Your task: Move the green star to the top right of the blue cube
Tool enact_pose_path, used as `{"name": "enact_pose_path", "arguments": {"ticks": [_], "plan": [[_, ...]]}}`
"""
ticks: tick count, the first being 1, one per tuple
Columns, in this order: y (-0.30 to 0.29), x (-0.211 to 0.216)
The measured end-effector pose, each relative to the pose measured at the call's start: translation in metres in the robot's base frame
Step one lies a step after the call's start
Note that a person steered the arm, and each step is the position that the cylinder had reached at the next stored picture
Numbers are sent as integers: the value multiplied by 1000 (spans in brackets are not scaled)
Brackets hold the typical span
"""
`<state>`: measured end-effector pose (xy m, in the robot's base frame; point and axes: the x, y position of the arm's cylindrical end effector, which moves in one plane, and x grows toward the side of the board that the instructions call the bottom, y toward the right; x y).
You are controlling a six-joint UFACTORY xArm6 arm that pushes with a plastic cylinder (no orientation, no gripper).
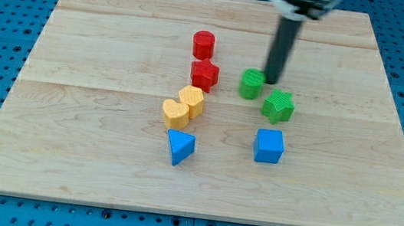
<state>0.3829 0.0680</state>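
My tip (271, 81) is a bare rod, nothing to open or close, touching the green star's (278, 105) far side. I'd swing round its left and nudge it right, clear of the blue cube (269, 146).

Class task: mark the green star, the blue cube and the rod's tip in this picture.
green star (278, 105), camera view, its top face.
blue cube (268, 143), camera view, its top face.
my tip (272, 80), camera view, the rod's very end, beside the green cylinder (251, 83).

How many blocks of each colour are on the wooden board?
Red: 2, cylinder and star-like block
Green: 2, round block and star
Yellow: 2
Blue: 2, cube and triangle
Total: 8
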Motion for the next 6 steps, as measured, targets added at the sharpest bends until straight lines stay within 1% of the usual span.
{"name": "enact_pose_path", "arguments": {"ticks": [1,2,3,4,5,6], "plan": [[-2,0],[31,30],[39,30],[33,45],[-5,49],[-28,56]]}}
